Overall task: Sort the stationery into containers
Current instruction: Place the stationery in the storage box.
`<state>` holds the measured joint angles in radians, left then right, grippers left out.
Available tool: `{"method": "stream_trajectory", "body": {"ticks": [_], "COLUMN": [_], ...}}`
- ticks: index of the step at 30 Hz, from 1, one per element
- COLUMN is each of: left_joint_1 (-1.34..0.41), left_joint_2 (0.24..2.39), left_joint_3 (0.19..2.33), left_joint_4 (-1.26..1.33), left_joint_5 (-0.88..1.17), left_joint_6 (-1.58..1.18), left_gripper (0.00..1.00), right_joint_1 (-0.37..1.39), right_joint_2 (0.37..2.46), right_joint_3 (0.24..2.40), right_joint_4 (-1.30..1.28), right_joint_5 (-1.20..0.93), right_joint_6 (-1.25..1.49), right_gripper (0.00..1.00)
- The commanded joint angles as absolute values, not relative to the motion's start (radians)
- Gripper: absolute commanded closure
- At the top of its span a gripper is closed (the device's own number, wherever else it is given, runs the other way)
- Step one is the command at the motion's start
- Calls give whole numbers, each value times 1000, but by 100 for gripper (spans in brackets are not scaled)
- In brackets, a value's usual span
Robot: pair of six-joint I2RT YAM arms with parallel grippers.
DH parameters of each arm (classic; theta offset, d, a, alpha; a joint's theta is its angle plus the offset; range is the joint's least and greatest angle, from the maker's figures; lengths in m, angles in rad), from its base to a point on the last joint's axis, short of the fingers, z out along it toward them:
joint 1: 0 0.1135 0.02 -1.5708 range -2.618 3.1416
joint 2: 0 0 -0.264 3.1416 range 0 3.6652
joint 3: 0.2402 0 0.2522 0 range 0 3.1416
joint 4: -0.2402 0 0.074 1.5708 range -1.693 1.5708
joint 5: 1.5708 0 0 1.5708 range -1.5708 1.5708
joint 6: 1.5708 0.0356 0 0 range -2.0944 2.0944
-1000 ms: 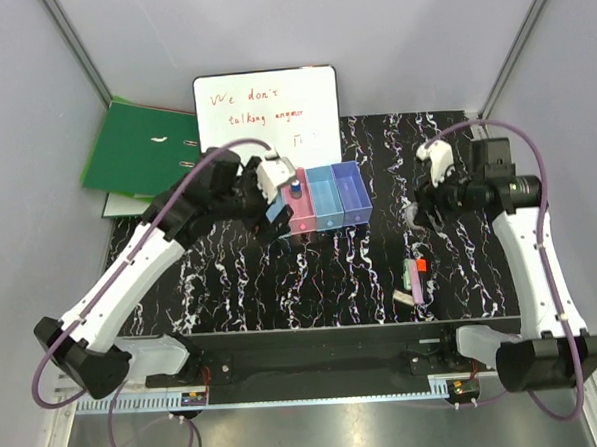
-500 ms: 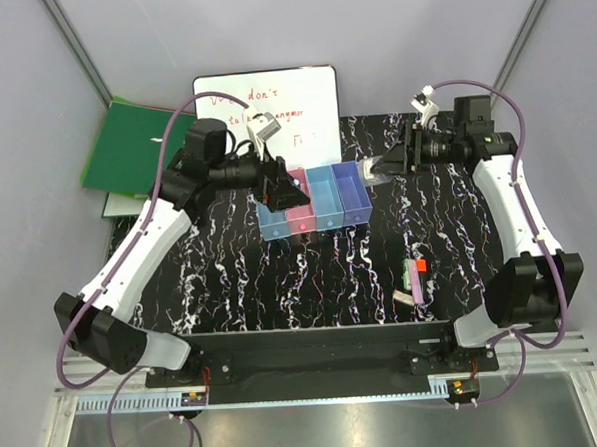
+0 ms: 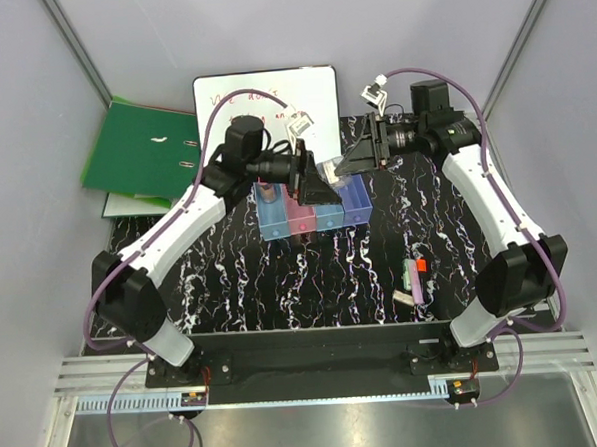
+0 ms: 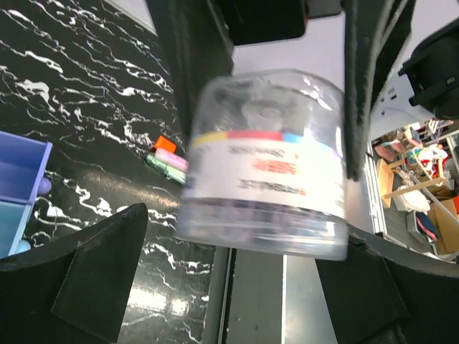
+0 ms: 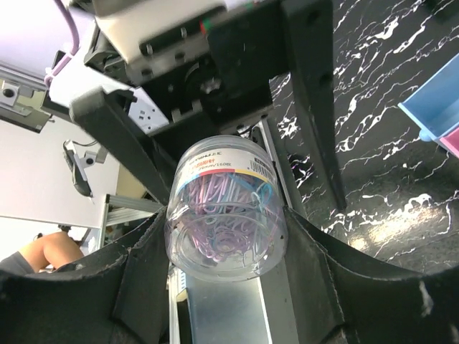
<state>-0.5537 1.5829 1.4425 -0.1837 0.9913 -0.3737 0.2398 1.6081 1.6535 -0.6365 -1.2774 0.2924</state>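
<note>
Grey walls close round a black marbled worktop (image 3: 381,269), with a whiteboard (image 3: 272,95) propped at its far edge and a green binder (image 3: 134,147) off the far left corner. Four joined bins (image 3: 276,225) stand in a row near the middle of the far edge: blue, pink, blue, purple. A pink-capped cylinder (image 3: 267,193) stands in the left-end blue bin.

Both my grippers meet in the air above the bins. My right gripper (image 3: 353,163) is clamped on the pot (image 3: 331,170), a clear round one full of coloured paper clips, one finger pressed to each side of it. The pot lies tilted on its side, off the worktop, above the purple end of the row.

My left gripper (image 3: 317,187) faces it with its jaws spread wide. Its fingers (image 4: 107,244) stand either side of the same pot. Whether they touch the pot I cannot tell.

Toward the right edge, well apart from the bins, lie a green stick (image 3: 409,276) and a marker (image 3: 421,272) side by side, with a small pink bar (image 3: 404,297) just nearer the near edge.
</note>
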Motion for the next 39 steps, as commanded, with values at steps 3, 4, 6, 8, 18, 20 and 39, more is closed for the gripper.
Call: {"method": "stream_trajectory", "body": {"ticks": [3, 4, 6, 8, 18, 20, 39], "left_joint_1": [-532, -526, -511, -497, -495, -497, -520], "left_joint_2": [1589, 1588, 1577, 1569, 1568, 1569, 1595], "left_joint_3": [1476, 1474, 1471, 1471, 1439, 1437, 1442], "left_joint_4": [52, 61, 77, 81, 147, 156, 252], "left_joint_5": [1037, 1038, 1040, 1039, 1071, 1077, 1068], "left_joint_6": [-488, -492, -503, -506, -564, -571, -643], "left_gripper": [4, 4, 4, 4, 6, 6, 12], "right_joint_1": [227, 226, 218, 213, 190, 190, 187], "right_joint_2": [1533, 1529, 1523, 1520, 1528, 1537, 1598], "right_joint_3": [1608, 1602, 1589, 1577, 1582, 1591, 1615], "right_joint_4": [-601, -603, -603, -601, -600, -600, -402], "right_joint_5": [-1354, -1356, -1361, -1358, -1339, -1338, -1345], "right_joint_6": [301, 301, 290, 282, 262, 258, 442], "right_gripper": [100, 100, 100, 100, 100, 100, 100]}}
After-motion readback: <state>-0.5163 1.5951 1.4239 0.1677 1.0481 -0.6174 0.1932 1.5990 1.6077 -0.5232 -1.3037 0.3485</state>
